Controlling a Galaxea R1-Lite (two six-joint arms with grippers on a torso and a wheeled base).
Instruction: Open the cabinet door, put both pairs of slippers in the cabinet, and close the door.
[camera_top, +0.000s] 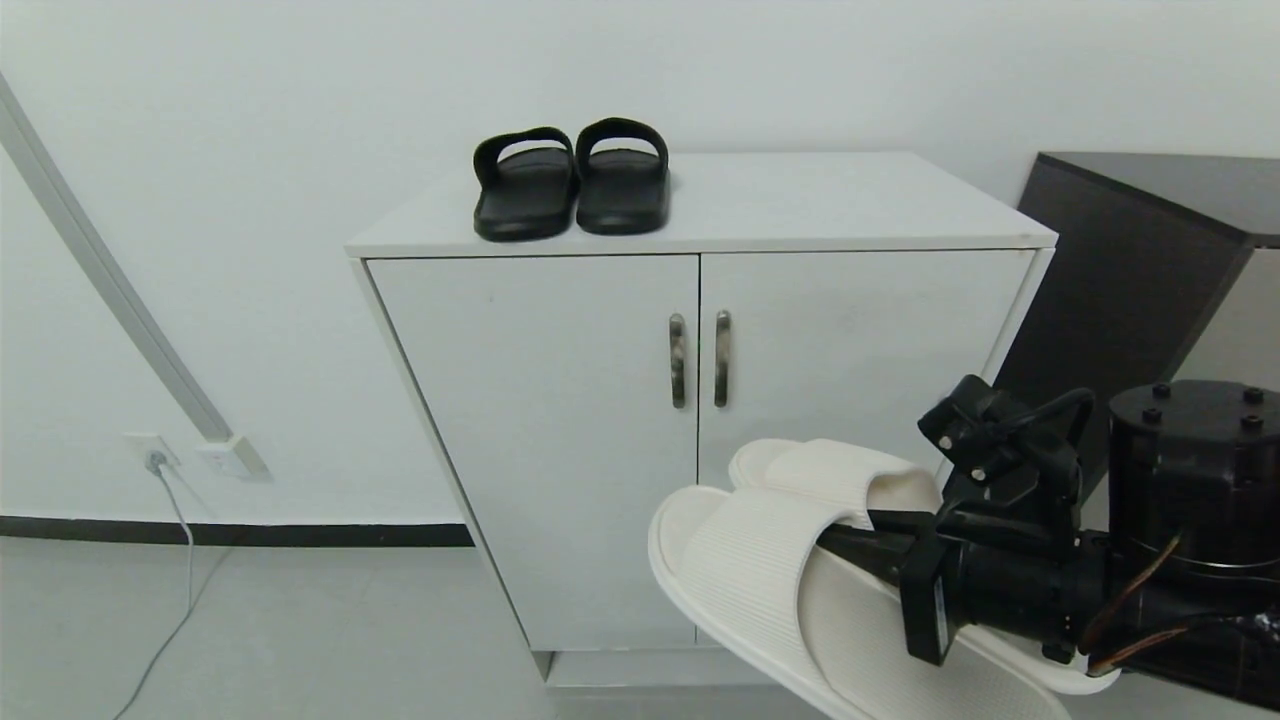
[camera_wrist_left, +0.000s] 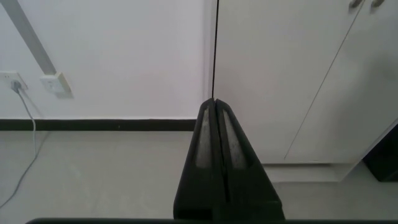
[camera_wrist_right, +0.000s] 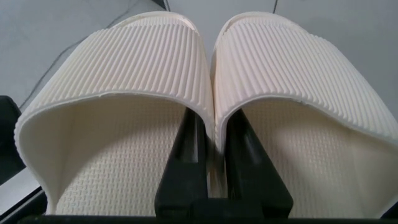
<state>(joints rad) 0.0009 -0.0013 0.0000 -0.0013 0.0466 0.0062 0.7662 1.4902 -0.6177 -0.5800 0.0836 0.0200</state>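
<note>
A white cabinet (camera_top: 560, 450) is shown with both doors shut. A pair of black slippers (camera_top: 570, 180) is set side by side on its top, toward the left. A pair of white slippers (camera_top: 760, 560) is held in the air before the lower right door by the right gripper (camera_wrist_right: 211, 162), one finger inside each slipper, clamped on the touching straps. The left gripper (camera_wrist_left: 215, 109) is pointed toward the cabinet's left edge, fingers pressed together on nothing.

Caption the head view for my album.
Right fingers hold white slippers before the closed cabinet; black slippers sit on top.
</note>
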